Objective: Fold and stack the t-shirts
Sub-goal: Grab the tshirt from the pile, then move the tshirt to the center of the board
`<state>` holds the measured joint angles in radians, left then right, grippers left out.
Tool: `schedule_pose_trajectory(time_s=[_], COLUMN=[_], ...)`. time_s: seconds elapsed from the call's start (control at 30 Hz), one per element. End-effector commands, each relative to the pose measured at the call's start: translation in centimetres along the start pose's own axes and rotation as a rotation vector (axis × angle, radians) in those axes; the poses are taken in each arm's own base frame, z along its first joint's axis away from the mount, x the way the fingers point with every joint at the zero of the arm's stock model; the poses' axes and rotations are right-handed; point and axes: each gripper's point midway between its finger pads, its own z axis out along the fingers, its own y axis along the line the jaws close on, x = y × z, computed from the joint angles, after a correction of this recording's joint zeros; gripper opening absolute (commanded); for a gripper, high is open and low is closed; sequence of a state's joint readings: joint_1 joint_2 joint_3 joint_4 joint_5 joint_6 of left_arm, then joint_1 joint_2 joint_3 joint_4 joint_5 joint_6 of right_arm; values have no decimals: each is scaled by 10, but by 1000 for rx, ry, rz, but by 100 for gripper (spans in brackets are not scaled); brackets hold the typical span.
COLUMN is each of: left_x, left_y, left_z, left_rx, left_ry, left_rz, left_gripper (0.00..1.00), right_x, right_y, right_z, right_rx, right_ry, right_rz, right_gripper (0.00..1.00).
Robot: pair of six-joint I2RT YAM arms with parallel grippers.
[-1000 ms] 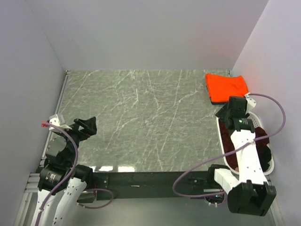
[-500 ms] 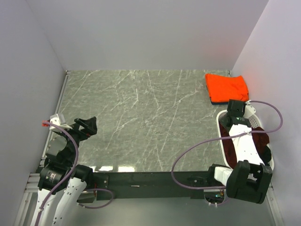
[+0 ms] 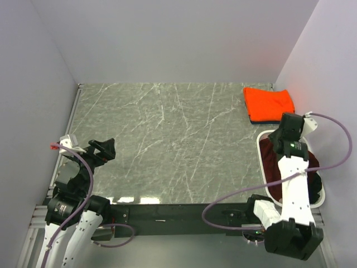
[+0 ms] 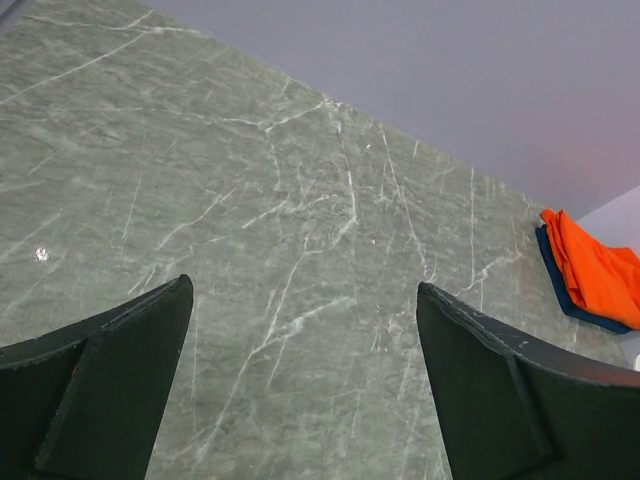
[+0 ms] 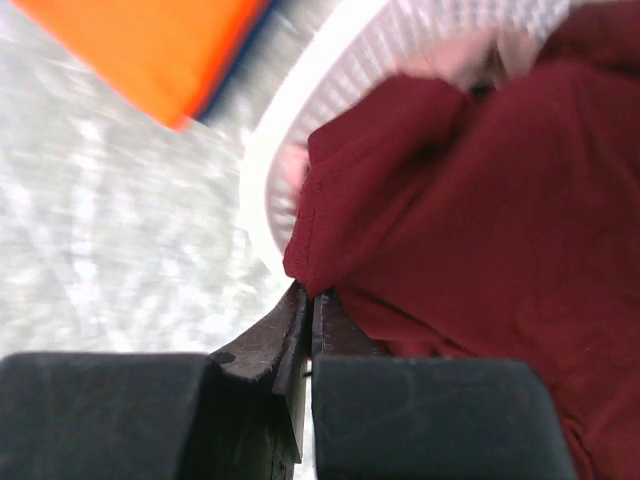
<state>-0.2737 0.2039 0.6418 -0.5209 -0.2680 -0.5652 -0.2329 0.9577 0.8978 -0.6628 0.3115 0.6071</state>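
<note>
A dark maroon t-shirt (image 3: 271, 163) lies bunched in the white basket (image 3: 261, 167) at the right edge of the table. My right gripper (image 3: 287, 138) hangs over the basket's far end. In the right wrist view that gripper (image 5: 312, 296) is shut on a fold at the edge of the maroon t-shirt (image 5: 480, 200). A folded bright orange t-shirt (image 3: 269, 103) rests on a dark blue t-shirt (image 3: 254, 119) at the back right. My left gripper (image 3: 104, 149) stands open over the near left of the table, with nothing between its fingers (image 4: 120, 360).
The basket's perforated rim (image 5: 330, 90) runs just behind the pinched fold. The orange t-shirt (image 4: 600, 275) and the blue t-shirt (image 4: 558, 290) under it show far right in the left wrist view. Walls close in the table on three sides.
My right gripper went from open to shut, pinching the maroon cloth, and its wrist shifted a little toward the back right over the basket. The left arm has not moved.
</note>
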Motion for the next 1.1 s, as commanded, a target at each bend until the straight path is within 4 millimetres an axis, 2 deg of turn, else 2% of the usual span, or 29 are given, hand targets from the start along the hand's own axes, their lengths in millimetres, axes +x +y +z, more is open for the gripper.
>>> schedule_pose_trajectory(time_s=[0.0,0.1,0.3,0.47,0.5,0.67,0.7,0.8,0.9,0.93,1.0,1.03,1.07], left_x=[-4,-4,-3,-2,0,0,0,1,2,2,1,1,2], left_y=[-4,-4,-4,-4,-3,-2,-2,-2,-1,-1,0,1,1], left_z=[2,2,3,4,5,5,5,6,7,7,7,7,7], left_rx=[8,7,7,4,3,-5,-7,-10,-13,-16,-23,-26,-29], left_ry=[-7,-5,1,6,10,12,13,20,23,21,21,20,22], left_rz=[-1,0,2,3,6,6,6,8,10,10,9,8,9], left_gripper=[99,99,99,99,100,100,99,99,99,99,100,99,100], right_x=[-36,-48,-47,-41,-33,-23,-21,-21,-8,2,14,27,40], right_y=[15,29,64,102,119,156,167,190,218,227,247,258,266], right_z=[-40,-64,-103,-138,-155,-186,-199,-220,-244,-255,-261,-260,-271], right_rx=[-97,-195,-393,-541,-616,-766,-820,-909,-1009,-1050,-1088,-1087,-1119], right_ry=[-78,-93,-32,-14,3,40,48,62,92,117,140,162,185], right_rz=[8,-3,-63,-76,-91,-75,-67,-56,-83,-99,-108,-128,-150], right_gripper=[0,0,0,0,0,0,0,0,0,0,0,0,0])
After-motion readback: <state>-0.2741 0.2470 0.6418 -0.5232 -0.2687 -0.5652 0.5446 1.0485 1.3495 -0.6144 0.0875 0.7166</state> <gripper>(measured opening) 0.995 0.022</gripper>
